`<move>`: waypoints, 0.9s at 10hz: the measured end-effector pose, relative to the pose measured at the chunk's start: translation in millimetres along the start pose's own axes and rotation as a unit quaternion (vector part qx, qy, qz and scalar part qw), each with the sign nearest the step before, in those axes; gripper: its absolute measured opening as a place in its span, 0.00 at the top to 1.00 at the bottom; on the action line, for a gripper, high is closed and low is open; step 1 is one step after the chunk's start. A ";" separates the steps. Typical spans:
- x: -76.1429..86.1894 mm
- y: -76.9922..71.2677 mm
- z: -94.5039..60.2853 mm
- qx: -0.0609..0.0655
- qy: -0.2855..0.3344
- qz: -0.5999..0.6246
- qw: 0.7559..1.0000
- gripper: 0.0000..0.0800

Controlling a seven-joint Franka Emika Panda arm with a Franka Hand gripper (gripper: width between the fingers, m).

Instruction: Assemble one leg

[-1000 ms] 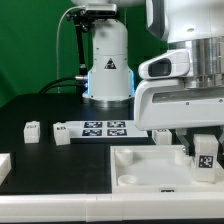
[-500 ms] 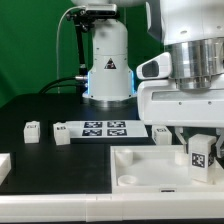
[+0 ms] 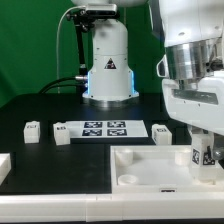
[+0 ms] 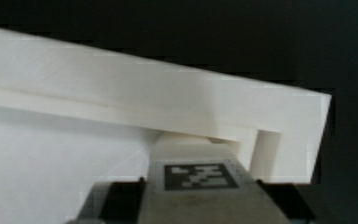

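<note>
My gripper (image 3: 206, 152) is shut on a small white leg (image 3: 205, 155) with a square marker tag. It holds the leg upright over the right corner of the large white tray-like piece (image 3: 150, 165) at the front. In the wrist view the leg (image 4: 202, 180) sits between the two dark fingers (image 4: 126, 200), close to the tray's raised rim (image 4: 140, 95). Three more legs lie on the black table: one at the exterior view's left (image 3: 32, 131), one beside the marker board (image 3: 62, 134), one behind the tray (image 3: 161, 133).
The marker board (image 3: 105, 128) lies in front of the robot base (image 3: 108, 70). A white part (image 3: 3, 165) sticks in at the exterior view's left edge. The arm's white housing fills the upper right.
The gripper with the leg has moved only slightly, and the wrist has turned; the leg is still at the tray's right corner.
</note>
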State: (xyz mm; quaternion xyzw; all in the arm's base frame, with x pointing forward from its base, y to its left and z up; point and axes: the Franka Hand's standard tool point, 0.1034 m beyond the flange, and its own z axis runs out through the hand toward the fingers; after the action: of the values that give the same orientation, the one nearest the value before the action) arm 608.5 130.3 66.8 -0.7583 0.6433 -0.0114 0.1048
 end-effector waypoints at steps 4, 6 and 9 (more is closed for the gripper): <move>-2.1 0.3 0.3 0.002 -0.010 0.101 0.995 0.41; -1.7 0.3 0.3 0.002 -0.010 0.048 0.999 0.26; 1.1 -0.6 -0.5 -0.001 0.001 -0.161 0.987 0.19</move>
State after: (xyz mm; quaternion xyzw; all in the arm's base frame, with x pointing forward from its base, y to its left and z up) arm 609.2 129.3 67.3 -0.8519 0.5132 -0.0287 0.1001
